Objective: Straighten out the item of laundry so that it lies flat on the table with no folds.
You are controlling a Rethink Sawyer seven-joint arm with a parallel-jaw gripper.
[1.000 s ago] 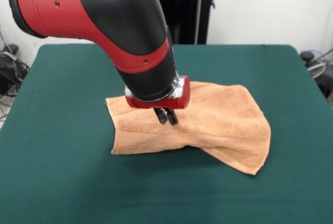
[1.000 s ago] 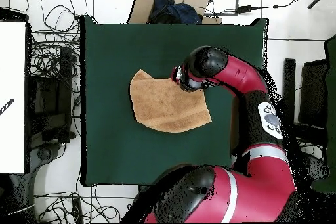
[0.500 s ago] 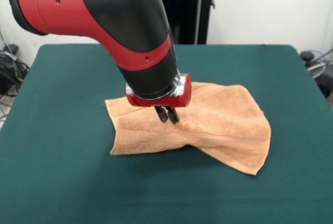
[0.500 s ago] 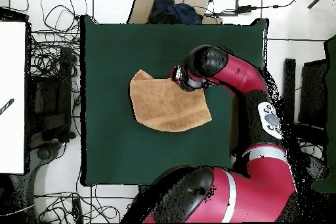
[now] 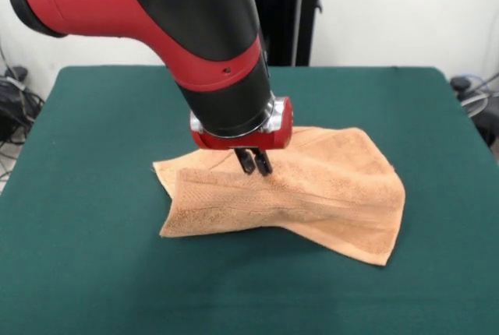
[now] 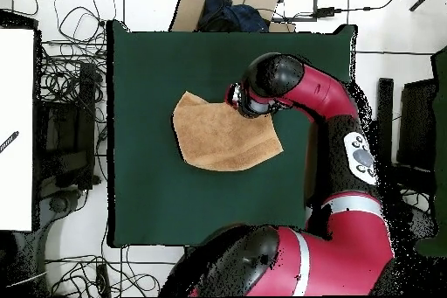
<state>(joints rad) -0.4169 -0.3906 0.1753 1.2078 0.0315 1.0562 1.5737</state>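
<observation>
The item of laundry, a peach-orange towel [image 5: 335, 187], lies rumpled in the middle of the green table [image 5: 93, 117]. A raised fold runs across it from the pinch point. My gripper [image 5: 255, 170] stands over the towel's far left part, its two dark fingers shut together on a pinch of cloth. In the overhead view the towel [image 6: 218, 137] spreads left and down from the arm's wrist [image 6: 253, 93], which hides the gripper. One towel corner sticks out near the front right.
Wide bare table [image 6: 148, 190] surrounds the towel on all sides. Off the table lie tangled cables [image 6: 65, 85], a cardboard box [image 6: 227, 2] and a white surface [image 6: 16, 128]. A black stand [image 5: 281, 8] rises behind the table.
The gripper has shifted slightly up while staying shut. The towel's left part has been pulled with it, and its near left corner has slid toward the front.
</observation>
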